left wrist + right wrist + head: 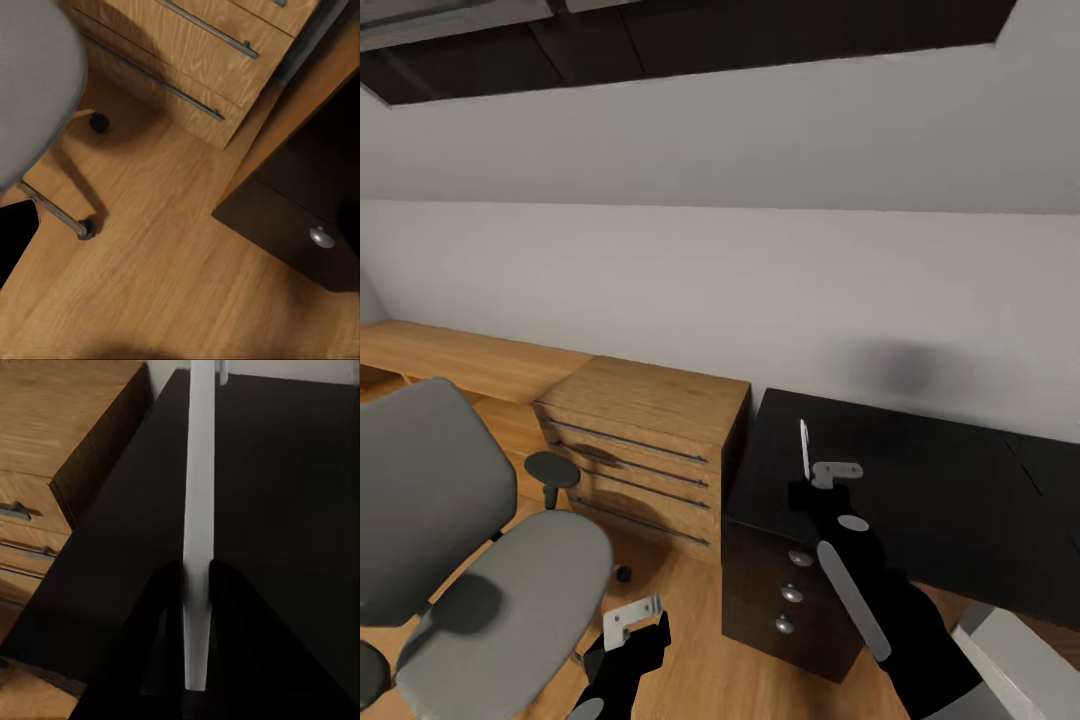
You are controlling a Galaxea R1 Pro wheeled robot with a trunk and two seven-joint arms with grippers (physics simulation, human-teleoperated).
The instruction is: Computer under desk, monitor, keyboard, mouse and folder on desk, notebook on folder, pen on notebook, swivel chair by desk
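Head view: your right gripper (812,470) is raised over the near left corner of the desk (960,500), its glossy black top bare around it. A thin light stick, the pen (804,448), stands nearly upright at the fingertips. Left of the desk, just beside it, sits a light wooden drawer unit (650,440) with long bar handles. Below the desk corner is a dark drawer front (785,590) with three round silver knobs. The swivel chair (470,560) stands at lower left, grey seat and back, two black armrests showing, seat bare. Your left gripper (632,618) hangs low over the wood floor (690,600) next to the seat's edge; how far open it is, you cannot tell from here.

Left wrist view: floor boards, the chair seat's grey edge (34,82), a chrome spoke with a caster (85,229), the wooden drawer unit (187,60) and a dark drawer knob (322,237).

Right wrist view: the two dark fingers (157,615) are closed tight on the pen (199,495), which runs straight out from them above the black desk top (285,495).
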